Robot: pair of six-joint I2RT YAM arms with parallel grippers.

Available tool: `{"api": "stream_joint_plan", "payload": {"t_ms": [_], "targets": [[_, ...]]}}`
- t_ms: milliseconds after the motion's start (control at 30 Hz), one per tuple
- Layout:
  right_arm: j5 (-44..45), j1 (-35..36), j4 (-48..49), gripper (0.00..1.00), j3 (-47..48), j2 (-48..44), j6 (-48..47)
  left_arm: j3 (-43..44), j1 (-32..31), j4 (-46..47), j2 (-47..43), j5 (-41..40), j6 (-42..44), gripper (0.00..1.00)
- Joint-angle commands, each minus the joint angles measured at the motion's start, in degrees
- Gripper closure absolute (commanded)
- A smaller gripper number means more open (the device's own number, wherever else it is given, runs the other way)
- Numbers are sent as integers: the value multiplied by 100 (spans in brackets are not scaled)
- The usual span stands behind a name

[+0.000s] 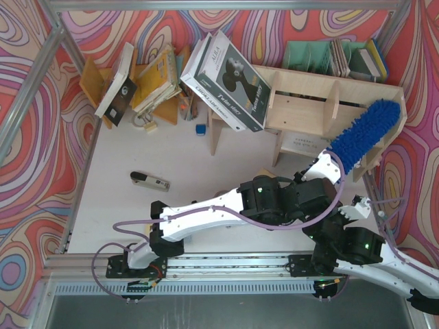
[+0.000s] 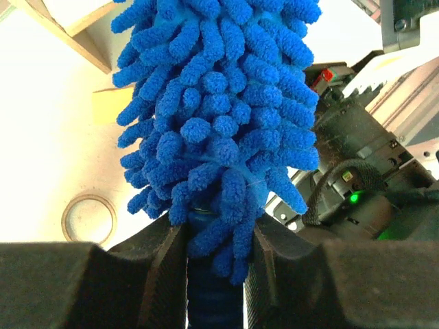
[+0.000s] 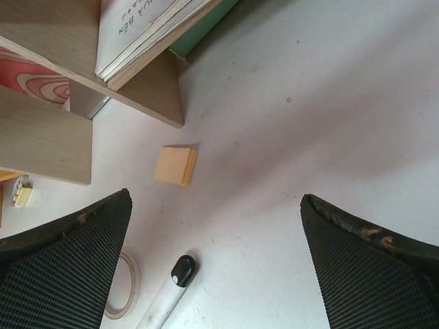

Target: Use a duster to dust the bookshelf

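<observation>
**Swirl-patterned walls, a blue duster up at the shelf's end**

Psychedelic red, pink and blue swirls cover the walls around a white table (image 1: 206,157). At its far side stands the bookshelf (image 1: 302,103), with a big black-and-white book (image 1: 226,82) leaning on its left end. The left gripper (image 2: 214,240) is clamped tight on the duster (image 1: 363,133) right where handle meets fluff. The fluffy head slants up across the shelf's rounded right end; whether it touches the wood I cannot tell. The right gripper (image 3: 216,199) hangs with its jaws wide apart and nothing between them, over bare tabletop by the shelf's foot. Below it lie a yellow note pad (image 3: 175,165), a marker pen (image 3: 168,295) and a tape ring (image 3: 130,288).
</observation>
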Motion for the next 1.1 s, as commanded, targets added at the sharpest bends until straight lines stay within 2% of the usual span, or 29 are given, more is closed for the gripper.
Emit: {"api": "stream_joint_plan", "payload": {"t_ms": [0,667,1067], "targets": [[202,-3,-152,1,50,-22,65,88,93,727,-93,-151,327,100],[212,-3,44,1,26,-86,-190,-455,364,492,231,34,-224,100],[204,-3,56,1,14,-122,-213,-140,342,845,-209,-130,66,100]]}}
